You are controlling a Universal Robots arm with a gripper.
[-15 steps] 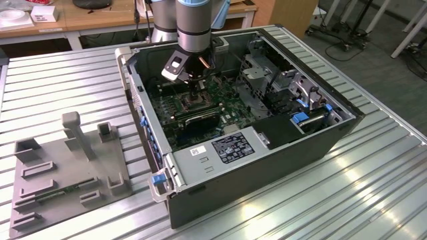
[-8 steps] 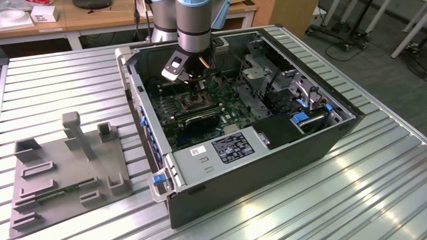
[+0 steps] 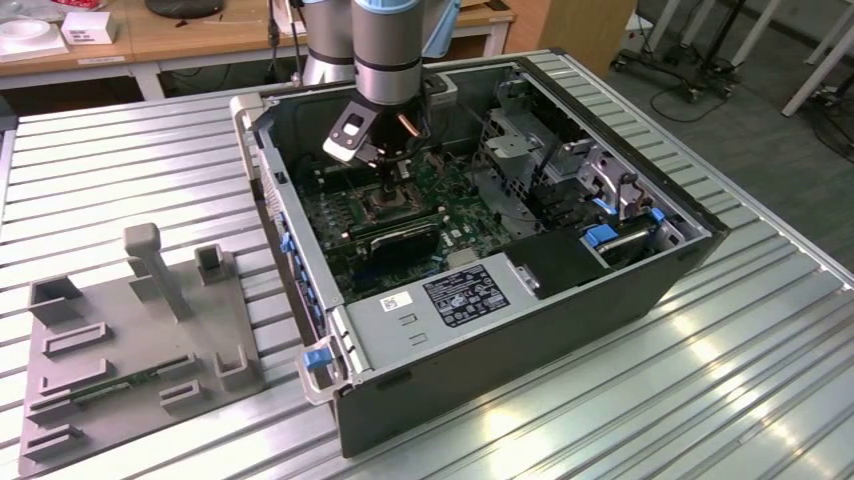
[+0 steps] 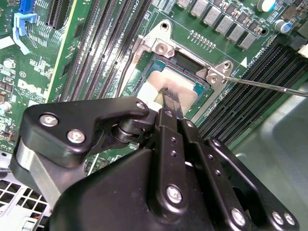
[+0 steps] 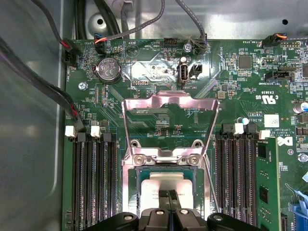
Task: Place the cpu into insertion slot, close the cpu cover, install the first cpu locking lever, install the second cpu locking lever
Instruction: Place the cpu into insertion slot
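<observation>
My gripper [image 3: 388,196] reaches down into the open computer case, over the insertion slot [image 5: 144,173]. The cpu [image 5: 163,182] lies flat in the slot, its silvery-beige top also showing in the second wrist view [image 4: 156,82]. My gripper [image 5: 171,194] is shut, fingertips [image 4: 169,97] together right over the chip's middle; whether they touch it I cannot tell. The cpu cover [image 5: 168,102] stands swung open at its hinge, beyond the slot. One thin locking lever [image 4: 269,85] sticks out unlatched beside the slot [image 4: 179,62]; the other lever [image 5: 210,185] runs along the slot's side.
Long black memory slots [image 5: 94,183] flank the socket on both sides of the green motherboard [image 3: 447,205]. Cables [image 5: 57,91] run along the case wall. A drive cage [image 3: 607,210] fills the case's exterior-view right. A grey fixture plate [image 3: 134,340] lies on the table.
</observation>
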